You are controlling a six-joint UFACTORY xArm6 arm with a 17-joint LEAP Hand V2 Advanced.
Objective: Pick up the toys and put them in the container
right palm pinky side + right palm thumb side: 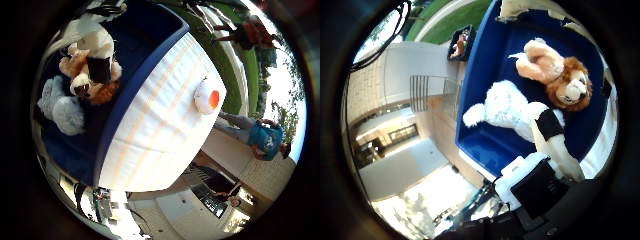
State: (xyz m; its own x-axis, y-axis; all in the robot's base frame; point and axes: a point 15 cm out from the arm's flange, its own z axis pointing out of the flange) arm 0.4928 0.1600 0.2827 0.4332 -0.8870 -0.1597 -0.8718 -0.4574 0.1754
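A blue container (pixel 485 150) lies close under my hand. In the right thumb side palm view it holds a brown-maned lion plush (pixel 565 80) and a white plush (pixel 505 105) side by side. My hand (pixel 535 185) is over the container, and one straight finger (pixel 552 125) with a black segment reaches onto the white plush. The right little finger side palm view shows the container (pixel 120 110) with a brown and white plush (pixel 90 75) and a pale blue plush (pixel 60 105) in it. A round white toy with an orange-red centre (pixel 207 97) sits on the white table (pixel 160 120) beside the container.
The white table runs along the container's long side. Paving, steps and grass surround it. A small dark screen (pixel 460 42) stands at the container's near end.
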